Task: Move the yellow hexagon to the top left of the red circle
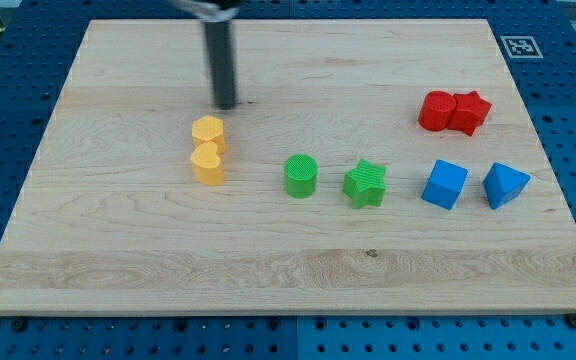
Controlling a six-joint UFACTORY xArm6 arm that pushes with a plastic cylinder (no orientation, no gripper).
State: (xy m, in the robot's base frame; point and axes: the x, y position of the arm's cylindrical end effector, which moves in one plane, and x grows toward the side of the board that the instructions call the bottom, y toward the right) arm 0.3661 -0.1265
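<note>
My tip [226, 105] down on the wooden board [118, 250], in the view's upper left part, with the dark rod rising straight out of the view's top. Just a plain rod end, so no released or clenched state to tell; nothing held.

Closest to my tip: the yellow hexagon [208, 132], just below and slightly to the view's left, near but not touching. Directly beneath that, farther from my tip toward the view's bottom, the yellow heart [207, 163], pressed up against the hexagon.

Next out, down and to the view's right of my tip: the green cylinder [301, 175], standing alone, well apart from the yellow pair. Beyond it, farther right at about the same level, the green star [365, 184], near the cylinder with a gap between.

Well away to the view's right, roughly level with my tip: the red circle [435, 110], with the red star [470, 112] touching its right side. Yellow hexagon far off to the view's left of the red circle and a little lower.

Below the red pair, far right and lower than my tip: the blue cube [444, 184], then another blue block [505, 185], tilted, shape unclear, a small gap between the two.

Farthest off, at the board's top right corner: a black-and-white marker tag [521, 46]. Around the board, a blue perforated table [568, 60].
</note>
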